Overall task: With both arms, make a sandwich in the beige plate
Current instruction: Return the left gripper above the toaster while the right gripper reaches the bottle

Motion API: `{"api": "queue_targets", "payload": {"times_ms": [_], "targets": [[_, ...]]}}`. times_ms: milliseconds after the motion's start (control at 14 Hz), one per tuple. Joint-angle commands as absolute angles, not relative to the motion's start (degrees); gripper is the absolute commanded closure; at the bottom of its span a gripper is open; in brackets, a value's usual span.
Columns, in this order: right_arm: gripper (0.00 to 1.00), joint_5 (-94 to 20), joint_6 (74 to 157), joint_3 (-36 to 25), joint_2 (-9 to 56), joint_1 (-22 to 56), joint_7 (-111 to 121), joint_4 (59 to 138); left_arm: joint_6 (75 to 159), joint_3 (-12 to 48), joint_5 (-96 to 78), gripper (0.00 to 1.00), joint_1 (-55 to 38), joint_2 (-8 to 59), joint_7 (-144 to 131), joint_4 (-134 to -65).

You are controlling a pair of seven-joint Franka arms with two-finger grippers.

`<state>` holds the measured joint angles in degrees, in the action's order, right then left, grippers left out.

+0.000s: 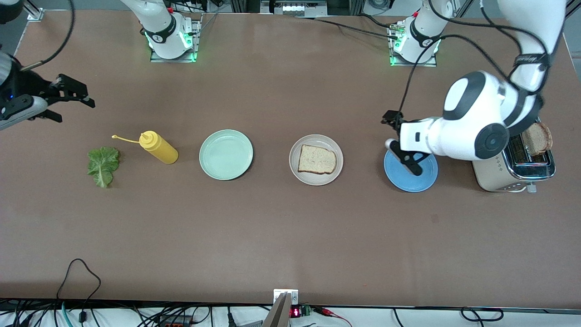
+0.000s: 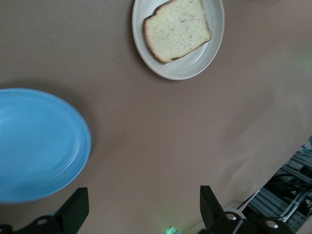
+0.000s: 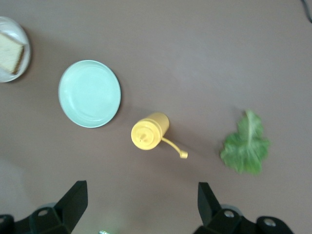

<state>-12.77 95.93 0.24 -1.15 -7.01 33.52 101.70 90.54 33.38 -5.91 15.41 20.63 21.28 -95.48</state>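
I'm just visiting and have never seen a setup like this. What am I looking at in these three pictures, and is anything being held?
These are two robot arms at a brown table. The wide picture looks down from above; the other two come from cameras on each arm's wrist.

On the table, in a row: a lettuce leaf, a yellow squeeze bottle, a mint-green plate, a beige plate with one bread slice on it, a blue plate and a toaster with another bread slice in it.

The left end effector is over the blue plate; the right end effector is above the table's lettuce end. Both are open, holding nothing.
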Motion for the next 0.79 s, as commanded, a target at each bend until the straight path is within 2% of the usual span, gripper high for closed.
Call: {"api": "queue_targets", "payload": {"times_ms": [0, 143, 286, 501, 573, 716], "targets": [[0.00, -20.2, 101.6, 0.8, -1.1, -13.3, 49.6, 109.0, 81.8, 33.0, -0.7, 0.00, 15.0, 17.3, 16.5, -90.3], [0.00, -27.0, 105.7, 0.7, 0.9, -17.7, 64.2, 113.3, 77.4, 32.4, 2.7, 0.00, 14.8, 15.5, 16.3, -86.5], [0.00, -35.6, 106.3, 0.7, 6.4, -22.6, 81.7, 113.9, 78.0, 28.1, 3.2, 0.00, 14.0, 11.9, 16.3, -86.7], [0.00, -47.4, 105.1, 0.7, 15.5, -27.5, 106.1, 114.2, 85.4, 10.4, 2.6, 0.00, 1.7, 7.0, 16.3, -87.5], [0.00, -50.9, 103.6, 0.8, 18.3, -28.3, 112.2, 114.3, 88.8, 6.2, 2.0, 0.00, -1.3, 5.7, 16.3, -88.7], [0.00, -56.3, 100.0, 0.8, 23.6, -29.2, 120.9, 114.3, 98.7, 0.9, 2.0, 0.00, -4.6, 1.5, 16.4, -95.4]]}}
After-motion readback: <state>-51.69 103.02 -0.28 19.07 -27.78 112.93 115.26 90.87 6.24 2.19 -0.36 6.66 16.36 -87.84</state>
